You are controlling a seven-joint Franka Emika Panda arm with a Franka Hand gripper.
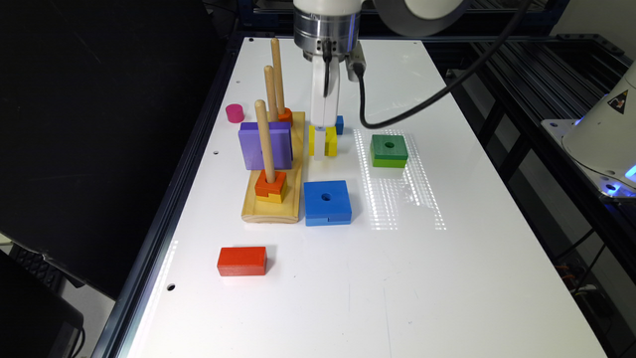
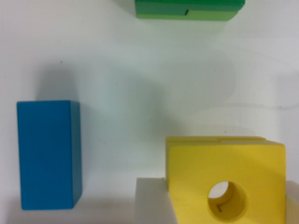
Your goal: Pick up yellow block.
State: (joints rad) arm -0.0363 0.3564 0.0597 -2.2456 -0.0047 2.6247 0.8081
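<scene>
A warning triangle sign, black on yellow, is showing on the white robot base at the right edge of the exterior view; its symbol is too small to make out. No words or numbers are reading anywhere.

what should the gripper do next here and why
Probably stay closed on the yellow block, then lift straight up. In the exterior view the gripper is down at table level with yellow showing on both sides of it, and the wrist view shows a white finger against the block's edge. The gripper is already closed on the block.
</scene>
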